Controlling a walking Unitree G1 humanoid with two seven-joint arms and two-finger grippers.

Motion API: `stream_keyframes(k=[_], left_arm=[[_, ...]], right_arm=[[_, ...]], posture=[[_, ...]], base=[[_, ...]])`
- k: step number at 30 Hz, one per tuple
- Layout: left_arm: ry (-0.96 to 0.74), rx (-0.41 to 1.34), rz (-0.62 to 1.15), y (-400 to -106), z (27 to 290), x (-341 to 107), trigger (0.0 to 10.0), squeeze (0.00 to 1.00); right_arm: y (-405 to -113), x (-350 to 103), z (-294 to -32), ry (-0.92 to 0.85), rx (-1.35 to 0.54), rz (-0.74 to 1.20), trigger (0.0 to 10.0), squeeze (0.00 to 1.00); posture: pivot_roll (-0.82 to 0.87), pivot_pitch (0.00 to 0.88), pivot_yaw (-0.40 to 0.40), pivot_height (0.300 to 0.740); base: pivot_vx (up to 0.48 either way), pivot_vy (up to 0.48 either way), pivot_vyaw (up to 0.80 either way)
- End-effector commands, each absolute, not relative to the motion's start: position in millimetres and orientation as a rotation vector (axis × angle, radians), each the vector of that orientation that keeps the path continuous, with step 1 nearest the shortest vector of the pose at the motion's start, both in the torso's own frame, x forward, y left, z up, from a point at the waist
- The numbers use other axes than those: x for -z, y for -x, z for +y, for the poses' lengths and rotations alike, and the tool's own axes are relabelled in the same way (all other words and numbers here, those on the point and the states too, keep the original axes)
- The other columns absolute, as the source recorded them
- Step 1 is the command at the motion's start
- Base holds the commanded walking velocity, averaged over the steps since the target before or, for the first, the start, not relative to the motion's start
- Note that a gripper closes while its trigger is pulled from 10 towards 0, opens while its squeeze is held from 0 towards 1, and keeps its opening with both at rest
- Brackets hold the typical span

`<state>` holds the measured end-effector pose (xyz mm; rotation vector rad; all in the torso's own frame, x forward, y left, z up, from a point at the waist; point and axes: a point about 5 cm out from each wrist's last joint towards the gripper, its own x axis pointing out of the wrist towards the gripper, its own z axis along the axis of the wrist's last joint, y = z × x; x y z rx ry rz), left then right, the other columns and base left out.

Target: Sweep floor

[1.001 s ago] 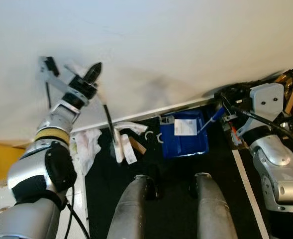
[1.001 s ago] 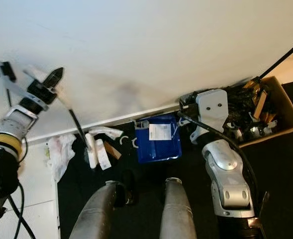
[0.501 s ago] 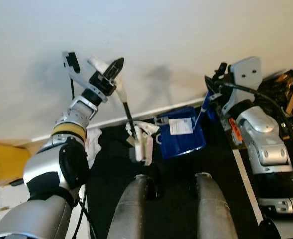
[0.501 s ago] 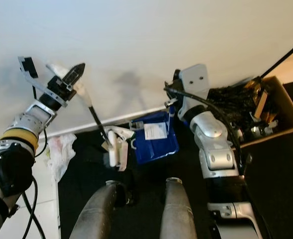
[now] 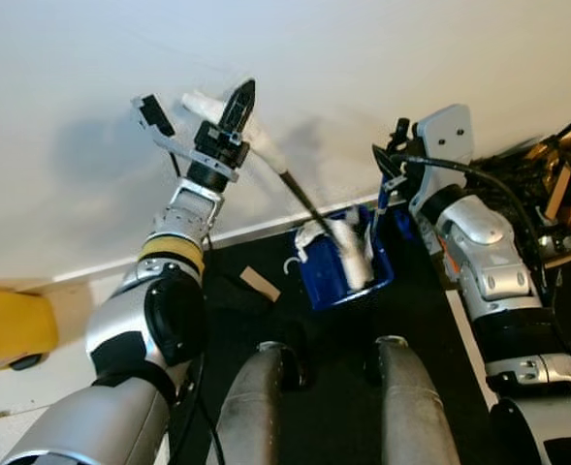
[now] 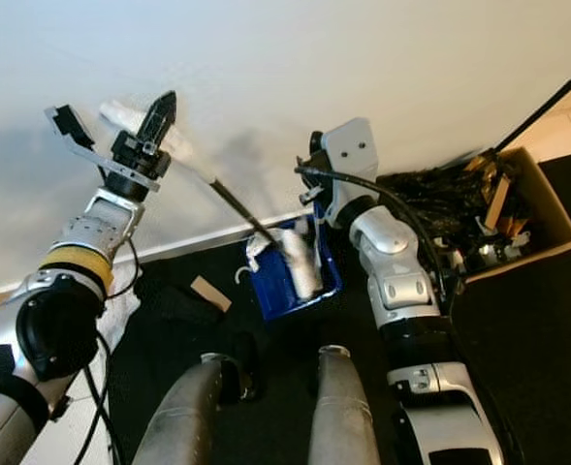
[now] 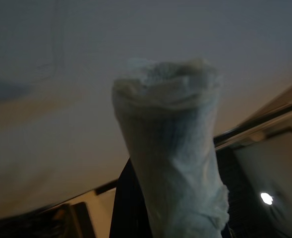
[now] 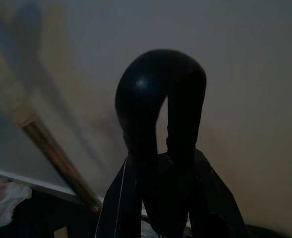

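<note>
While left tool (image 5: 238, 114) grips broom (image 5: 295, 189), dustpan (image 5: 348, 266) label unreadable

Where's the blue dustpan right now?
In the left eye view the blue dustpan sits on the dark floor at the wall's base, just ahead of the robot's legs, with white litter in it.

Both arms raised forward, left gripper (image 5: 238, 108) and right gripper (image 5: 394, 167) clamped.

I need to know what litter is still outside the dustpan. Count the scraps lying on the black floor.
1: a brown cardboard scrap on the black floor, left of the blue dustpan. The white litter is inside the dustpan. More may be hidden behind the robot's legs and arms.
</note>
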<state>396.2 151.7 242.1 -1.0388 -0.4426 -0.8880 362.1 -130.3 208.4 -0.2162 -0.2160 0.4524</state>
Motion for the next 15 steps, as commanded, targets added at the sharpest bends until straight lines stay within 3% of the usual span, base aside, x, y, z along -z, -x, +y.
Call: stream_keyframes(k=[1,7,11,15], left_arm=[[1.04,0.969,-0.549,-390.4,162.9,-254.2,10.0,0.0],[0.96,1.027,-0.563,-380.6,178.1,-262.8,10.0,0.0],[0.846,1.091,-0.555,-347.6,205.8,-283.1,10.0,0.0],[0.755,1.134,-0.503,-321.9,210.5,-289.8,10.0,0.0]], right_arm=[[-353.8,-173.7,-104.8,0.118,-0.601,-0.094,10.0,0.0],[-355.0,-166.7,-107.2,0.096,-0.589,-0.091,10.0,0.0],[-354.1,-157.5,-112.3,0.033,-0.538,-0.097,10.0,0.0],[-352.2,-150.7,-111.4,0.012,-0.52,-0.094,10.0,0.0]], posture=[[0.0,0.425,0.094,0.74],[0.04,0.398,0.091,0.74],[0.13,0.346,0.094,0.74],[0.15,0.323,0.103,0.74]], base=[[0.0,0.0,0.0],[0.0,0.0,0.0],[0.0,0.0,0.0],[0.0,0.0,0.0]])
